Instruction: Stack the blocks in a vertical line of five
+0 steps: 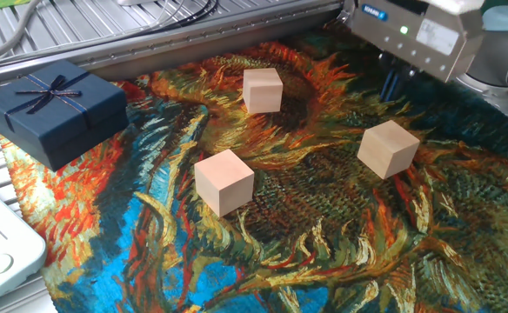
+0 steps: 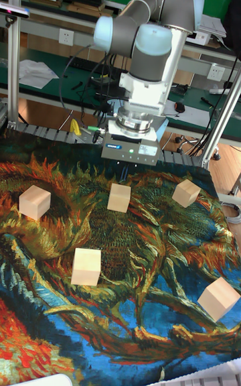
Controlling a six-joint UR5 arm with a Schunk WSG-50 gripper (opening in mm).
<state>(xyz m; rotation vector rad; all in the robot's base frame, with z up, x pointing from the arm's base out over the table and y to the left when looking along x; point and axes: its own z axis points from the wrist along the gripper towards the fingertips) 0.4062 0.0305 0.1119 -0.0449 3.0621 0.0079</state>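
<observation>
Here the gripper hangs above the far edge of the painted cloth, holding nothing; its dark fingers point down, but whether they are spread or closed cannot be told. The grey gripper body carries a small blue label with white lettering and a green light, the writing too small to read.

Five blocks lie apart on the cloth in the tall fixed view, none stacked: one at the left, one just below the gripper, one to the right of it, one nearer the front and one at the front right. A dark blue gift box with ribbon sits at the cloth's left corner.
</observation>
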